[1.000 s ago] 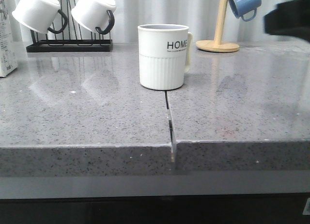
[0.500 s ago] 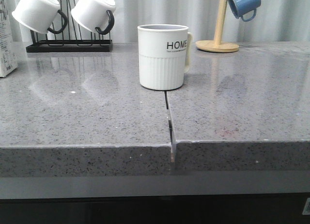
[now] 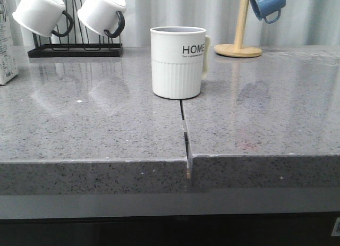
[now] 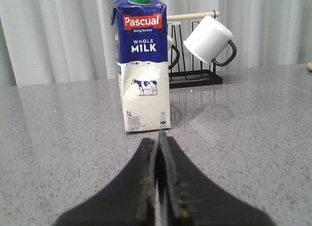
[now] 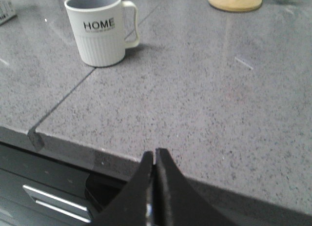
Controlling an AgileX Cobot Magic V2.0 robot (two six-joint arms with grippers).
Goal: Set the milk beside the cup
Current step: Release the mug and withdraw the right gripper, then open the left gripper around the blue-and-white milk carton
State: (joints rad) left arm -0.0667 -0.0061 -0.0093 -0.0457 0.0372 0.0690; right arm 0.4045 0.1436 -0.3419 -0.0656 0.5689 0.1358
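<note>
The off-white HOME cup [image 3: 178,61] stands upright in the middle of the grey counter, over the seam between two slabs; it also shows in the right wrist view [image 5: 101,30]. The milk carton [image 4: 143,67], white with a dark blue top band and a green cap, stands upright on the counter straight ahead of my left gripper [image 4: 158,136], which is shut and empty a short way from it. In the front view only the carton's edge [image 3: 6,44] shows at the far left. My right gripper [image 5: 155,154] is shut and empty, above the counter's front edge, well short of the cup.
A black rack [image 3: 74,49] with two white black-handled mugs [image 3: 40,13] stands at the back left, just behind the carton. A wooden mug tree [image 3: 239,47] with a blue mug [image 3: 268,4] stands at the back right. The counter's front edge [image 3: 170,161] drops off; drawers [image 5: 53,196] lie below.
A dark arm part at the front view's upper right earlier has left the view. The cup and carton have not moved.
</note>
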